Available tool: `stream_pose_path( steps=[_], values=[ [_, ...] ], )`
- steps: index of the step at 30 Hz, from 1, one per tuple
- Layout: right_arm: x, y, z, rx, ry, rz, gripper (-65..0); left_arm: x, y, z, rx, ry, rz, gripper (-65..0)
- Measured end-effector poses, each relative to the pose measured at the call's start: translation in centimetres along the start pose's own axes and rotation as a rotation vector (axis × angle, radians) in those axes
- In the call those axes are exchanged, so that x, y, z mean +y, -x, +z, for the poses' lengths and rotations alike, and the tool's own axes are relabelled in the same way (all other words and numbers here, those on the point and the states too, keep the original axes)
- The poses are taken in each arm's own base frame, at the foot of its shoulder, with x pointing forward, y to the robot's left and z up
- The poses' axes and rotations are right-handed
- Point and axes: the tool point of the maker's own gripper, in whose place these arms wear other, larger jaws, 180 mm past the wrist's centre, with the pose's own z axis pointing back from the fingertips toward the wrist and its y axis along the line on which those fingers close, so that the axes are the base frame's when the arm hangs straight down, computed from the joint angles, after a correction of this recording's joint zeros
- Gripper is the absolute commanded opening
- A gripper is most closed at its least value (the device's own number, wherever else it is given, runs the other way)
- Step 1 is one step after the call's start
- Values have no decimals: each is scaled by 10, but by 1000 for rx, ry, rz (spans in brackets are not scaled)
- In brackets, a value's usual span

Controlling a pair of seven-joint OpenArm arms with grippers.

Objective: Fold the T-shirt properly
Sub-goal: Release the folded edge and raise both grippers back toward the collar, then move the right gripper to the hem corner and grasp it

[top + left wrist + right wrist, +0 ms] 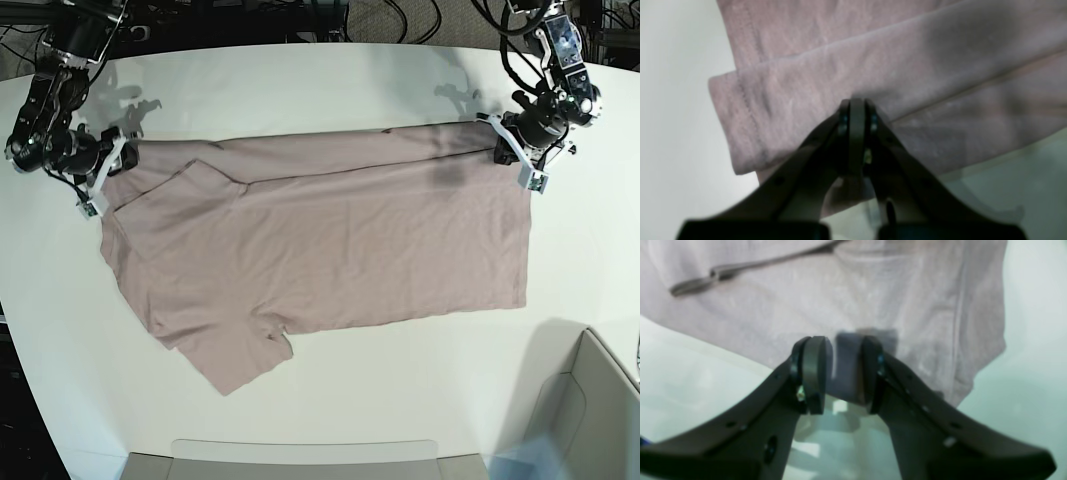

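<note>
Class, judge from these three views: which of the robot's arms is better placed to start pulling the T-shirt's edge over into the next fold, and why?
Left. The left gripper is shut on the T-shirt at its folded edge; the right gripper is open, with cloth between its jaws but not clamped.

A: What kind of place are we looking at here?

B: It's looking like a robotics lab. Two arms are working over a plain white table, and black cables are trailing in tangles behind its far edge.

A: Anything homely lying about?

B: Only bare equipment, with a pale bin sitting at the near corner.
</note>
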Motion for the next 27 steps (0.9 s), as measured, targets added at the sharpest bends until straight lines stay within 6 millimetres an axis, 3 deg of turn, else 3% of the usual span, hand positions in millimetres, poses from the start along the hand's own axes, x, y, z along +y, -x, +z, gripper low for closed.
stream_pose_path(
  steps=[3,7,13,15,19,22,25,27],
  values=[
    [4,25,11,59,58,15,-457,1,6,5,34,-14,-19,-650],
    [13,40,18,86,81,32,-457,2,10,10,56,-31,-44,-650],
    [17,37,21,77,89,43,-457,7,16,30,127,-99,-116,-650],
    [15,28,29,54,115,64,-457,6,9,36,114,-115,-136,-650],
    [10,-14,59,-82,202,124,-457,6,0,45,102,-143,-168,-650],
    [1,-23,76,-112,264,127,-457,10,-29,50,56,-170,-188,-650],
    [-3,-31,80,-128,280,127,-457,15,-50,52,57,-195,-190,-650],
    [-6,-49,86,-171,294,131,-457,18,-60,53,64,-206,-186,-650]
  ],
)
